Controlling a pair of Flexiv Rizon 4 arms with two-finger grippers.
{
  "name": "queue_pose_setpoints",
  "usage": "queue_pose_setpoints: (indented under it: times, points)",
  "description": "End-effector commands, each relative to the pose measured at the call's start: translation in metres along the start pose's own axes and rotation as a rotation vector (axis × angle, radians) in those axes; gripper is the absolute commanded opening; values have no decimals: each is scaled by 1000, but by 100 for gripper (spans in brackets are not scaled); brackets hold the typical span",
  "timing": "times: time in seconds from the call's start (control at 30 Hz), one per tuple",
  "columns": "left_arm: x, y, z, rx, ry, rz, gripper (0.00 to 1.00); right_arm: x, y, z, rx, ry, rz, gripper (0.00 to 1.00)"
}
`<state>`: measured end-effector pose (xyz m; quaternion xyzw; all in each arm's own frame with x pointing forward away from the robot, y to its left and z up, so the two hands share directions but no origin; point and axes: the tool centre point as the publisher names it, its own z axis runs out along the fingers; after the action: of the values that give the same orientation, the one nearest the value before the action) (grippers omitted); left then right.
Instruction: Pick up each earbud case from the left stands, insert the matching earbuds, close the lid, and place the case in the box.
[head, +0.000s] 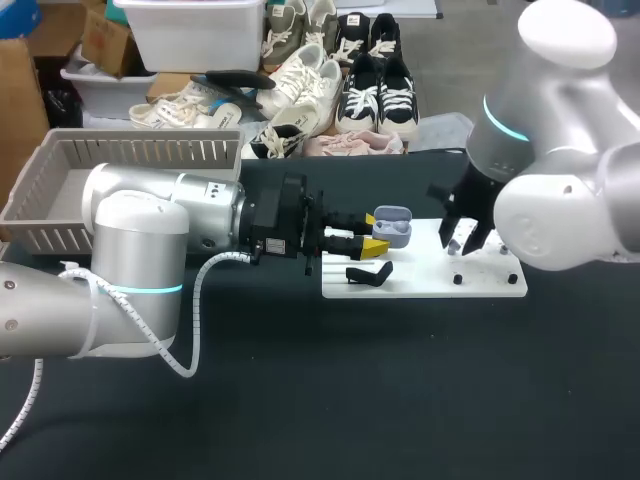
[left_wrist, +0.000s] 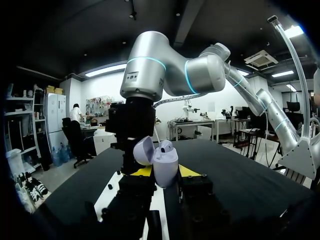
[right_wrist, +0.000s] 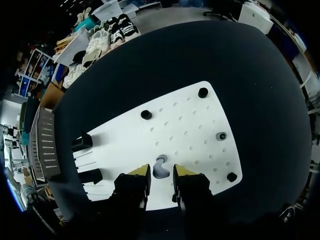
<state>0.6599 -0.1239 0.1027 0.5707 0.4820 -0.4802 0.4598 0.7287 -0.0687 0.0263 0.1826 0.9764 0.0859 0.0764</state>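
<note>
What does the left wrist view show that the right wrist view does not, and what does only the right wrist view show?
Only the left wrist view: the open lavender earbud case, held between the left gripper's fingers, with the right arm ahead of it. Only the right wrist view: a loose earbud lying on the white pegboard between the open right gripper's fingers, two black stands and the grey basket. Both: the white pegboard and the black table.
</note>
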Motion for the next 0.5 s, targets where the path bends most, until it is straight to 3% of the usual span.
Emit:
queue_pose_setpoints:
  times: [0.03, 0.17, 0.3, 0.37, 0.5]
  points:
    - [0, -1, 0, -5, -1, 1, 0, -1, 1, 1, 4, 4, 0, 24]
    - [0, -1, 0, -5, -1, 1, 0, -2, 0, 3, 7, 8, 0, 22]
    - [0, -1, 0, -5, -1, 1, 0, -1, 2, 4, 8, 13, -4, 14]
    - [0, -1, 0, -5, -1, 1, 0, -1, 2, 5, 10, 15, -7, 0]
    - [0, -1, 0, -5, -1, 1, 0, -1, 2, 5, 11, 17, -9, 0]
